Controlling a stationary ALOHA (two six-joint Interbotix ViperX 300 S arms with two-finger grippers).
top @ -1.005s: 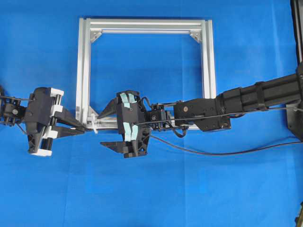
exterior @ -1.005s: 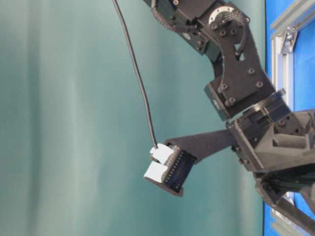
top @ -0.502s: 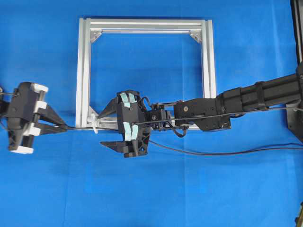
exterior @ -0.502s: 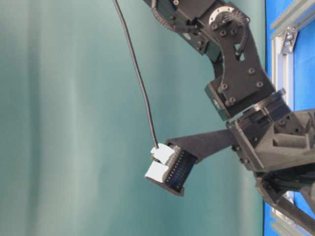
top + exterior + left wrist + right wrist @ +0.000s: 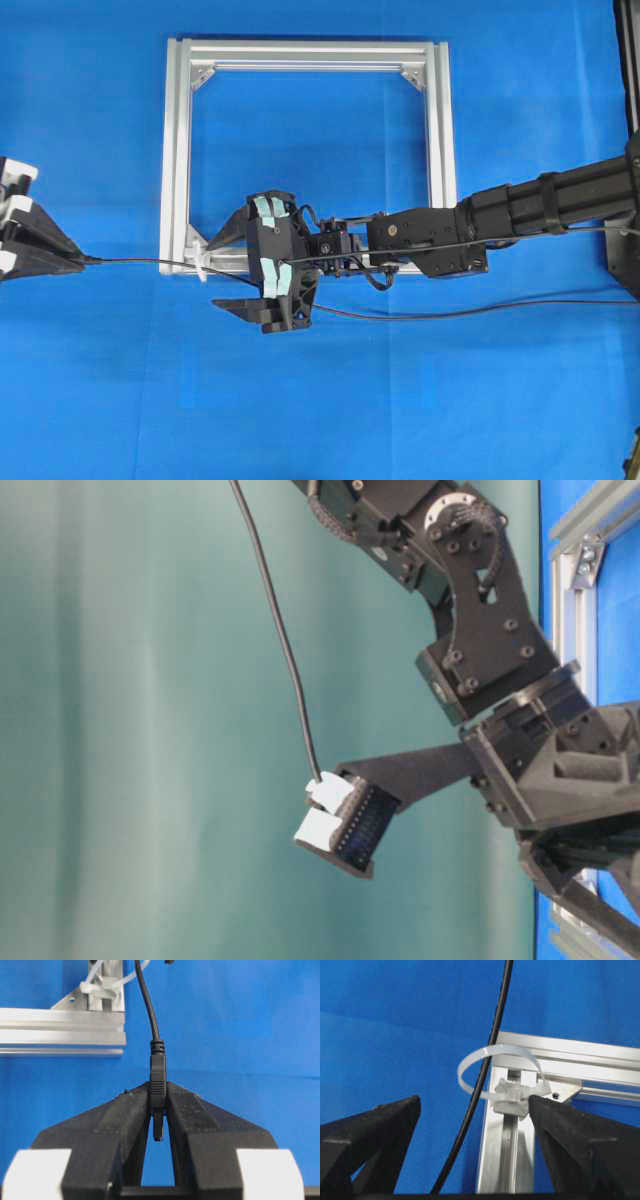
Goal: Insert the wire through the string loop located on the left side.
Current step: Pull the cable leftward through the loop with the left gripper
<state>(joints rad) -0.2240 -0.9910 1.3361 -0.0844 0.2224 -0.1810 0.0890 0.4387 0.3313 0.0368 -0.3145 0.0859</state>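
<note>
The wire [image 5: 140,262] is a thin black cable that runs from the far left through the white string loop [image 5: 203,268] at the frame's lower left corner, then under the right arm and off to the right. In the left wrist view my left gripper [image 5: 158,1091] is shut on the wire's plug [image 5: 158,1077], whose tip pokes in between the fingers. In the right wrist view the wire [image 5: 490,1055] passes through the string loop [image 5: 470,1062]. My right gripper [image 5: 474,1101] stands open around that corner, holding nothing. Overhead, the left gripper [image 5: 78,260] is at the image's left edge and the right gripper [image 5: 210,275] is just right of the loop.
The silver square aluminium frame [image 5: 175,150] lies on the blue cloth, and its lower bar is under the right arm [image 5: 520,215]. The table-level view shows only the right arm's wrist and one finger [image 5: 345,825] against a teal backdrop, with the frame [image 5: 575,580] at its right edge.
My left gripper has moved far to the left with the plug in it, drawing more wire through the string loop. The right arm and its open gripper have stayed still.
</note>
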